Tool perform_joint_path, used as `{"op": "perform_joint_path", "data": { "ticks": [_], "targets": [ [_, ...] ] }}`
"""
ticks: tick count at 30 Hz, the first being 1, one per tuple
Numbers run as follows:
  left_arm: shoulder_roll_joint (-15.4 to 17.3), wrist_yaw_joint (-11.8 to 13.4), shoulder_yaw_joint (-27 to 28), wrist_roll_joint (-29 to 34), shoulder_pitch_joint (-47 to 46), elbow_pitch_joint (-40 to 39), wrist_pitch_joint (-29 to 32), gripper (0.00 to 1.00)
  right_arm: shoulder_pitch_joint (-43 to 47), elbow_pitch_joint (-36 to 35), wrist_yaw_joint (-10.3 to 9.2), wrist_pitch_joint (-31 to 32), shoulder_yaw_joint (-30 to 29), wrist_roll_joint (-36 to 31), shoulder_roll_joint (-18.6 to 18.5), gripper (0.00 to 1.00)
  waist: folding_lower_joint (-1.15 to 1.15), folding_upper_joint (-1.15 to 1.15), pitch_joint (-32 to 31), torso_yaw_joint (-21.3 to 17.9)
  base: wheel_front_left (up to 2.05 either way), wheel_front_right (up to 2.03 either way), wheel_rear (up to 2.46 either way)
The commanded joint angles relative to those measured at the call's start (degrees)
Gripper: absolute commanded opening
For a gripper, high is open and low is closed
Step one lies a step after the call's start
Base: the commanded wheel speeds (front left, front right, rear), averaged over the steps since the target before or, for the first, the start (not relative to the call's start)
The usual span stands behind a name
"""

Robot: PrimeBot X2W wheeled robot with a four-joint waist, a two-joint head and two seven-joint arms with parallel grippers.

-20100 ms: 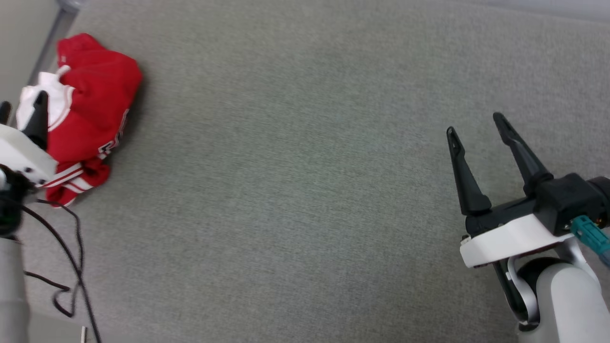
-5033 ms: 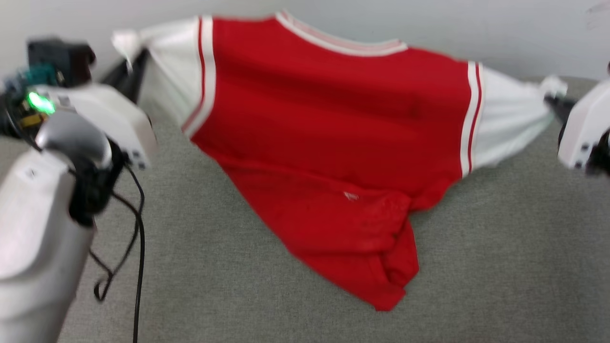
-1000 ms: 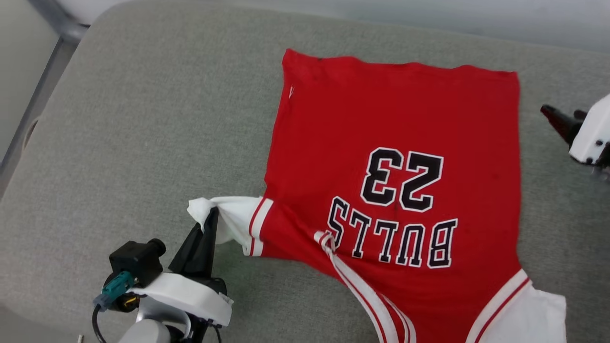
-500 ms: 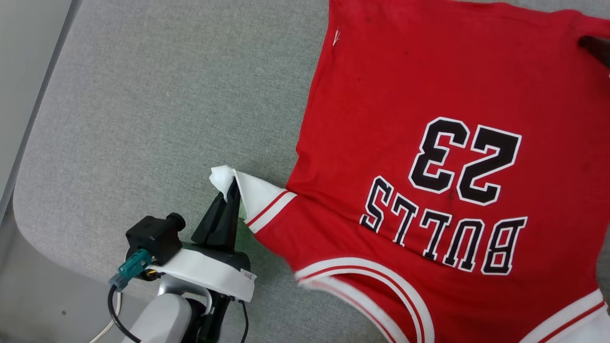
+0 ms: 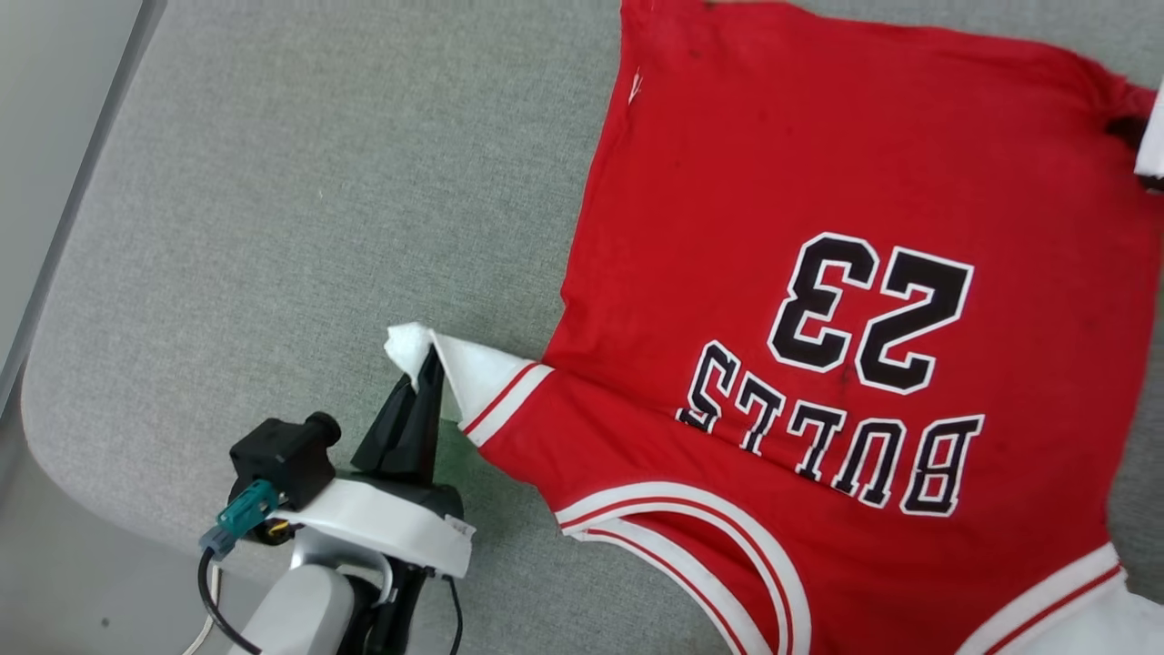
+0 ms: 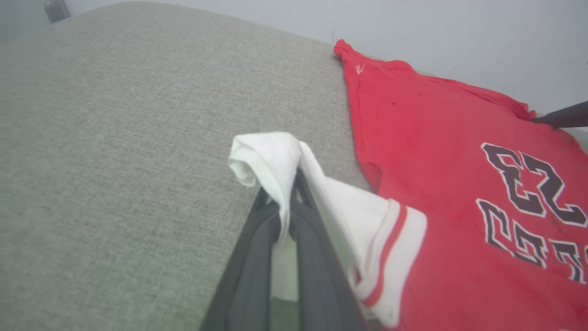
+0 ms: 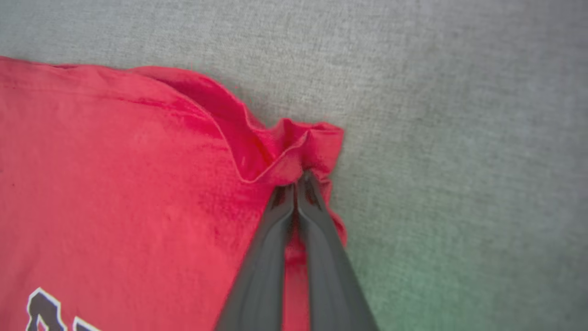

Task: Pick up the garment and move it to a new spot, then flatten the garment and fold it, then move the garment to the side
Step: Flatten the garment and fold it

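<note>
The garment [image 5: 818, 300], a red jersey with white sleeves and a black-and-white "BULLS 23" print, lies spread face up on the grey cushion [image 5: 273, 227], its neck toward me. My left gripper [image 5: 426, 375] is shut on the white sleeve tip [image 6: 262, 156] at the lower left, lifting it a little. At the far right edge, my right gripper [image 7: 297, 180] is shut on the red hem corner [image 7: 303, 147], which bunches up at the fingertips. The right gripper's white housing [image 5: 1150, 136] peeks in beside the hem.
The cushion's rounded left edge [image 5: 36, 400] drops to a grey floor [image 5: 55, 582]. A pale wall [image 6: 459, 37] rises behind the cushion's far side. Bare cushion stretches left of the jersey.
My right gripper has closed on the jersey's hem corner, pinching it into a bunch. The head camera has dipped and shifted. The left gripper keeps its hold on the sleeve.
</note>
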Motion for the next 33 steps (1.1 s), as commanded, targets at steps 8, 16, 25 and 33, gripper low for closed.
{"op": "perform_joint_path", "data": {
  "ticks": [8, 16, 25, 33],
  "targets": [
    [2.26, 0.77, 2.06, -0.57, 3.78, 3.48, -0.05, 0.00, 6.90, -1.92, -0.08, -4.09, 1.46, 1.96, -1.65, 0.00, 0.00, 0.00, -9.43, -5.79, 0.00, 0.00, 0.00],
    [5.15, 2.64, 4.05, -2.47, 8.76, 5.05, 2.71, 0.00, 20.36, -10.56, -0.07, -7.83, 2.12, 9.98, -1.37, 0.00, 0.00, 0.00, -17.57, -13.08, 0.00, 0.00, 0.00],
    [6.77, 4.59, 5.29, -3.94, 13.73, 4.79, 4.74, 0.00, 43.34, -25.45, -0.07, -10.25, -4.00, 15.08, 0.77, 0.00, 0.00, 0.00, -23.91, -18.59, 0.00, 0.00, 0.00],
    [7.60, 5.28, 5.01, -4.86, 16.90, 3.33, 6.69, 0.00, 64.03, -40.77, -0.06, -10.50, -13.44, 13.98, 11.05, 0.00, 0.00, 0.00, -25.94, -20.82, 0.00, 0.00, 0.00]
  ]
}}
